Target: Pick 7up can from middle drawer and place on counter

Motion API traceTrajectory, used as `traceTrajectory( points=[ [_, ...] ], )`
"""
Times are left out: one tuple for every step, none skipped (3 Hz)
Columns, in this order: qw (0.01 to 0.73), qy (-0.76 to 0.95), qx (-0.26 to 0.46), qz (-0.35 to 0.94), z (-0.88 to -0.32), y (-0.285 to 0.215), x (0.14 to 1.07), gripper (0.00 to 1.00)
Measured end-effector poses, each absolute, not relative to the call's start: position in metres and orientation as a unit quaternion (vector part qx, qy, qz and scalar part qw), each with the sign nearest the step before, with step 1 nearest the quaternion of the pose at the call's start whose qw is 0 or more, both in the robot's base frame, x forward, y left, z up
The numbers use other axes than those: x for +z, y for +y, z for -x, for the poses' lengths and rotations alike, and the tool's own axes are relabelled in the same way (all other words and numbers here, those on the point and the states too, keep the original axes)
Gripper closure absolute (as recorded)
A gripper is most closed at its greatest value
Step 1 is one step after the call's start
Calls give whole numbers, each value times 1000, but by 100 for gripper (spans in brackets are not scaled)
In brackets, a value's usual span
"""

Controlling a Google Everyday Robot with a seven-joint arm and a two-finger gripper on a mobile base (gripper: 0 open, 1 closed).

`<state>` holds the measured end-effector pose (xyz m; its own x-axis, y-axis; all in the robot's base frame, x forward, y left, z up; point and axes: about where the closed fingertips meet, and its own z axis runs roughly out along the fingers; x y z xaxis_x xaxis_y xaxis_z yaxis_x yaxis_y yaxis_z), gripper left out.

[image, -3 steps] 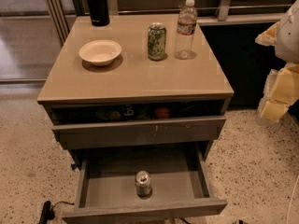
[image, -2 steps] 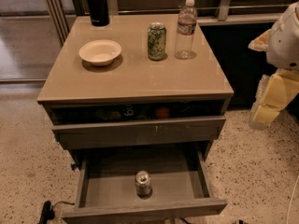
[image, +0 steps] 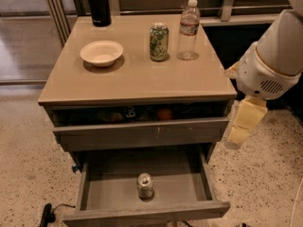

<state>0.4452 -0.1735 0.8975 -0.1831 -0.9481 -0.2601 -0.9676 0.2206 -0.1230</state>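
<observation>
Camera view: hand (image: 244, 124) has come in from the right edge over the last sec and now hangs just off the worktop's (image: 137, 82) right-front corner, approx level w/ the snack drawer (image: 142, 134) front. It's open. Nothing else has moved.

7up can (image: 145, 185) stands upright on the middle drawer (image: 184, 188) floor, well below and to the left of hand, untouched. Drawer is pulled out, so access from above looks clear. Meaning: approach is only starting, pick not yet done.

Up and left of hand, on the worktop, sit green can (image: 158, 41), water bottle (image: 189, 30), bowl (image: 101, 53) and black flask (image: 98, 4). The bare front strip nearest hand looks the likely drop spot, IMO.
</observation>
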Motion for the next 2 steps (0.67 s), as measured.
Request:
traceTrajectory(
  points=[
    [129, 765, 52, 629, -443, -164, 863, 0],
    [155, 764, 69, 622, -436, -150, 826, 0]
  ],
)
